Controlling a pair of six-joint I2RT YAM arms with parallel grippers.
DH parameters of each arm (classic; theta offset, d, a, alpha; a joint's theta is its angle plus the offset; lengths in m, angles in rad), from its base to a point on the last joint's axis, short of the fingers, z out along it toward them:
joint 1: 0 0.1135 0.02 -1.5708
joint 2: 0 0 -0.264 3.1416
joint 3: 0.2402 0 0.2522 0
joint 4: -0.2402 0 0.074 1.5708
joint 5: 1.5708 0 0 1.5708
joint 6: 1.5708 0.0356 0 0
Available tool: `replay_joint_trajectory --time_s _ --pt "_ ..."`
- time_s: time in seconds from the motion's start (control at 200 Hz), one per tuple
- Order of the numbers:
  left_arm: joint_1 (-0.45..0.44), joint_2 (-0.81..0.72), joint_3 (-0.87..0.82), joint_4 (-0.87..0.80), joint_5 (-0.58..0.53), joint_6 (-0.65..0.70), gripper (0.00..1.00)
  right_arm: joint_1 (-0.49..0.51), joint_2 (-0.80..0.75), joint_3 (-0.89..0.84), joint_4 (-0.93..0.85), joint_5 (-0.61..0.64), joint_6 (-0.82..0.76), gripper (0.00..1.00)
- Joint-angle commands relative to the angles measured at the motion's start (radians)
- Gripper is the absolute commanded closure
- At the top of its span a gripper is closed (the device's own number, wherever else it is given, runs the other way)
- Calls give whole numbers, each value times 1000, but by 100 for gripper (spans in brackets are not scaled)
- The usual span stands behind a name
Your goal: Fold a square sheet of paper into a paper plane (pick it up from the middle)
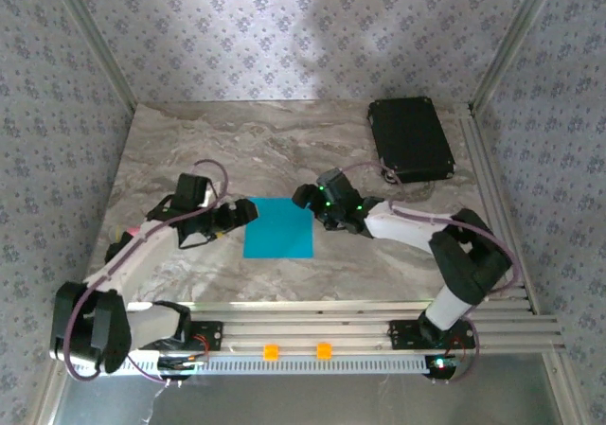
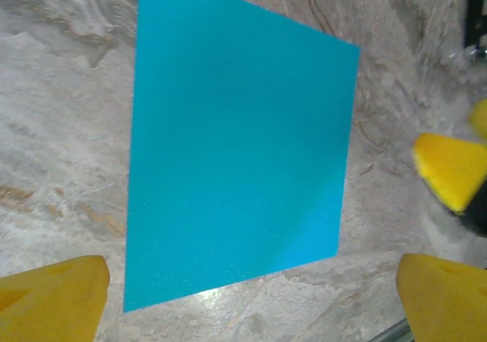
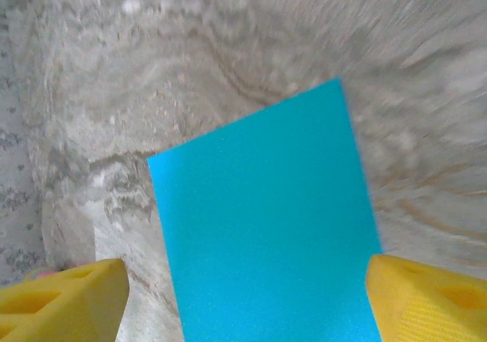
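Note:
The square sheet of paper (image 1: 278,227) is bright cyan-blue and lies flat and unfolded on the marble table, midway between the two arms. My left gripper (image 1: 248,213) hovers at its left edge, open, its yellow fingers (image 2: 53,300) spread wide with the sheet (image 2: 236,144) just ahead of them and nothing between. At the sheet's right edge, my right gripper (image 1: 305,196) is open too; its yellow fingertips (image 3: 65,300) straddle the sheet (image 3: 266,235) from above. The other arm's yellow fingertip (image 2: 450,167) shows across the sheet in the left wrist view.
A black rectangular case (image 1: 410,139) lies at the back right of the table (image 1: 208,150). Patterned walls close in the back and both sides. An aluminium rail (image 1: 360,335) runs along the near edge.

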Motion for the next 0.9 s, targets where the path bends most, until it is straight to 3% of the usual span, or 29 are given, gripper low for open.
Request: replay_joint_trajectory --time_s 0.0,0.21,0.42,0.895 --pt "-69 94 83 -51 -95 40 6 -40 -89 -61 -150 73 -72 15" --pt "-193 326 272 -166 -220 66 7 -100 -240 -165 -183 121 -134 10" --pt "-261 509 433 -244 -280 66 4 -140 -283 -211 -166 99 -168 7" --pt "-319 750 662 -399 -346 75 0 -201 -280 -199 -198 36 -257 2"
